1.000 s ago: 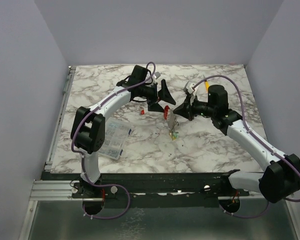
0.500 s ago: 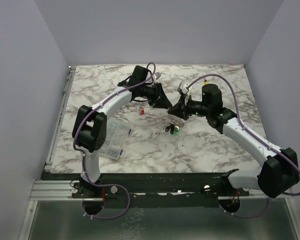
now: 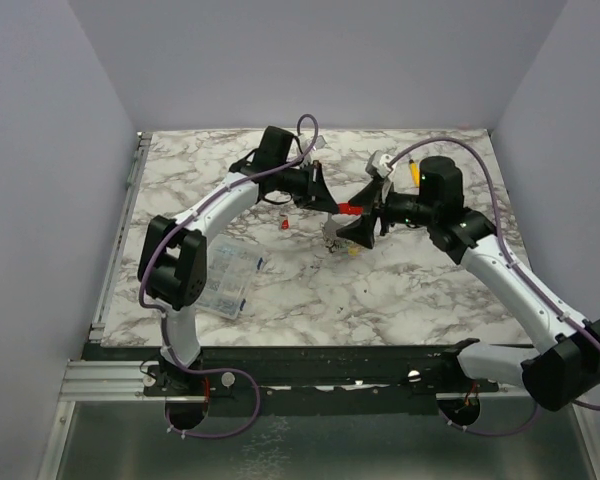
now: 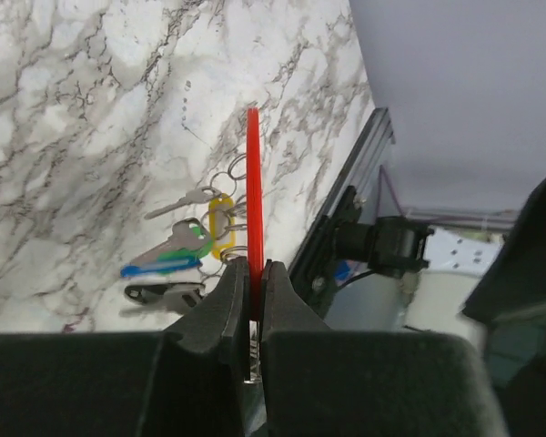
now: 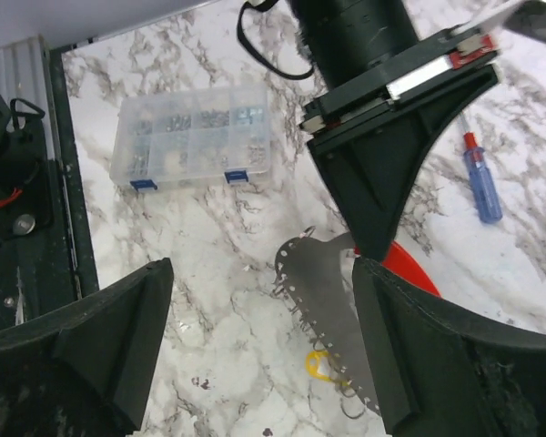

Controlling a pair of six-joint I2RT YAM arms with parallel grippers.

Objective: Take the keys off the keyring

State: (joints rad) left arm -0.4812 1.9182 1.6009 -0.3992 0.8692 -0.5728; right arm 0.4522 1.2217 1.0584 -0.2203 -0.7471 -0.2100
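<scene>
My left gripper [image 4: 253, 266] is shut on the red keyring [image 4: 253, 182], which I see edge-on and held above the marble table. In the top view the left gripper [image 3: 332, 206] holds the keyring [image 3: 348, 208] at mid-table. Several keys and tags hang from small wire rings under it: a blue-and-green one [image 4: 168, 259], a yellow tag [image 4: 221, 223] and a dark one [image 4: 164, 293]. My right gripper [image 5: 264, 337] stands open just in front of the keyring's grey strip [image 5: 332, 300], touching nothing. A yellow key [image 5: 318, 364] tag dangles below the strip. A small red piece [image 3: 284, 225] lies alone on the table.
A clear plastic compartment box [image 3: 225, 280] sits near the left arm's base, also seen as the box [image 5: 191, 137] in the right wrist view. A blue-and-red screwdriver [image 5: 480, 187] lies on the marble behind the left gripper. The table's metal rail [image 4: 346, 218] runs along the edge.
My left gripper has closed onto the red keyring. My right gripper has let go of it, opened wide and risen a little. The keys now hang from the left gripper's hold.
</scene>
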